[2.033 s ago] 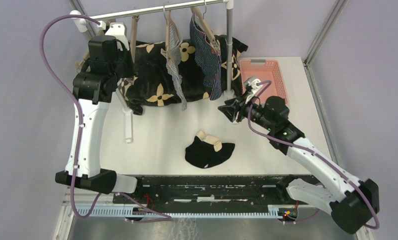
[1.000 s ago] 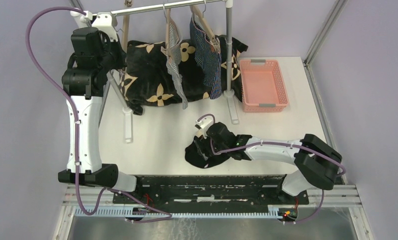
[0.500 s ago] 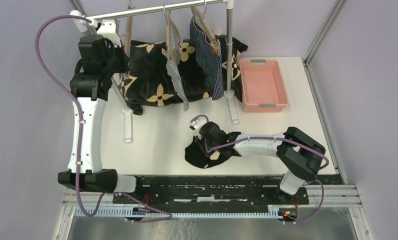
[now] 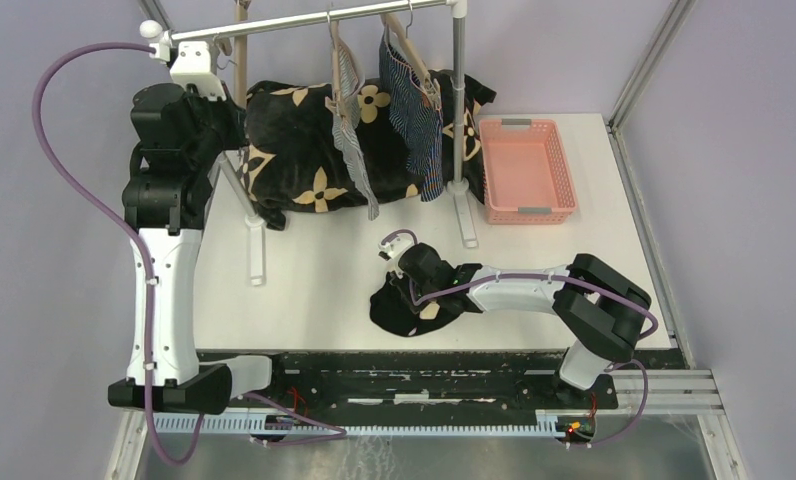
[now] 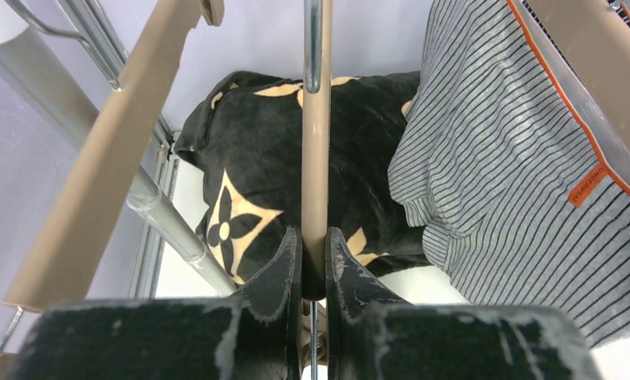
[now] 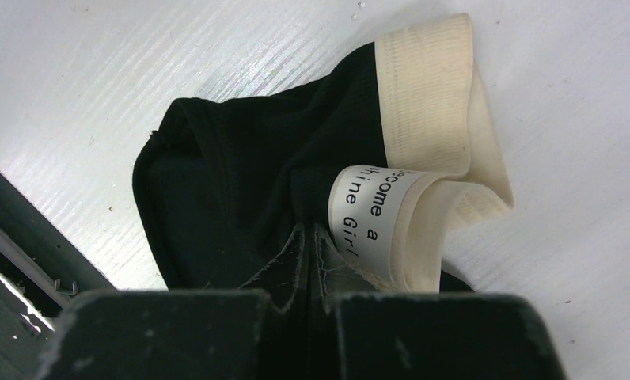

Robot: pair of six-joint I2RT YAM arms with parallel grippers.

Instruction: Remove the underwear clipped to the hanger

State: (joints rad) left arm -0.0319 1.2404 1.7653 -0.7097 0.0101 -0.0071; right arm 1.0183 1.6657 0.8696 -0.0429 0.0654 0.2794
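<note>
**Fig.** Rack and both arms; all places given w.r.t. the rail [image 4: 314, 18].

**Arms.** The left fingers [image 5: 312, 239] are clamped on a bar of a bare hanger [image 5: 316, 150] at the rail's left end. No cloth hangs on it. The right fingers [image 6: 312, 237] are pressed together on a fold of the black brief [image 6: 217, 182]. This brief lies crumpled on the surface [image 4: 314, 265], well to the near side of the rail, w/ its cream waistband showing. The grey-striped brief [image 4: 350, 125] and navy brief [image 4: 414, 105] hang under the rail's middle and right part, not yet taken off. By judgement, approx. one of three is done.

**Risks.**
- (a) The R pinch takes only a thin fold at the tips, so the black brief may slip out if it is lifted fast.
- (b) The L grip ties that arm to the rail. A sideways pull could drag the rack, or set the grey-striped brief, near the bare hanger, swinging. The next grasp would then be harder.
- (c) The flowered black cloth [image 4: 304, 150] lies bunched below the rail and could snag fingers that reach low.

**Setting.** The surface is white and matt, w/ faint streaks in the R-wrist view. A pink basket [image 4: 529, 211] stands just right of the rail's right post. Lilac walls [image 4: 744, 120] close in behind the rail and at both sides.
</note>
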